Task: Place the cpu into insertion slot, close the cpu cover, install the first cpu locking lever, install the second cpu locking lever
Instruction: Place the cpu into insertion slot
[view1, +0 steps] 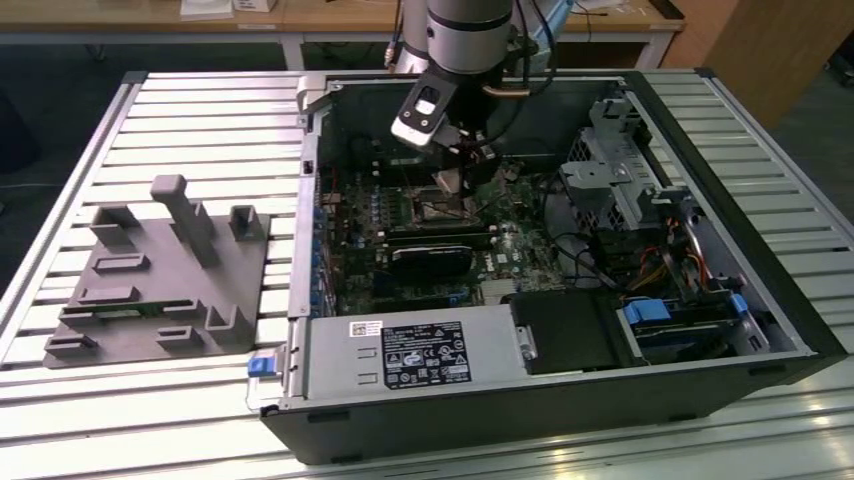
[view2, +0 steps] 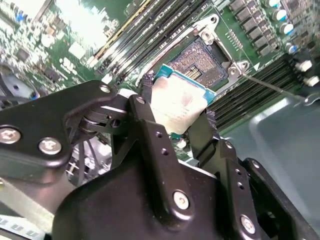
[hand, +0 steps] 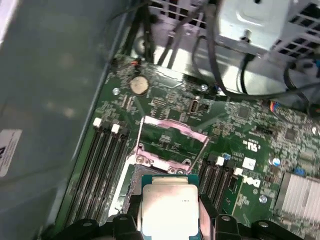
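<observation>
We are watching the black two-fingered gripper (view2: 176, 116) clenching the small, flat, square cpu with its dull silvery-tan metal top (view2: 175, 102), its fingers (view2: 146, 107) pressing on two opposite edges. The cpu is hanging over the small square dark insertion slot with its silvery metal rim (view2: 202, 60). We cannot tell whether its far edge is touching the rim.

In the exterior view the gripper (view1: 458, 168) is reaching down into the open black computer case (view1: 534, 425). There the insertion slot (view1: 445, 207) is lying just at six o'clock of the held cpu (view1: 450, 181).

In the first wrist view the thin silvery metal cpu cover (hand: 175, 126) is standing swung open beyond the cpu (hand: 167, 207).

A grey moulded fixture block (view1: 160, 280) is sitting on the slatted metal table (view1: 107, 420), at nine o'clock of the computer case, well apart from the gripper.
</observation>
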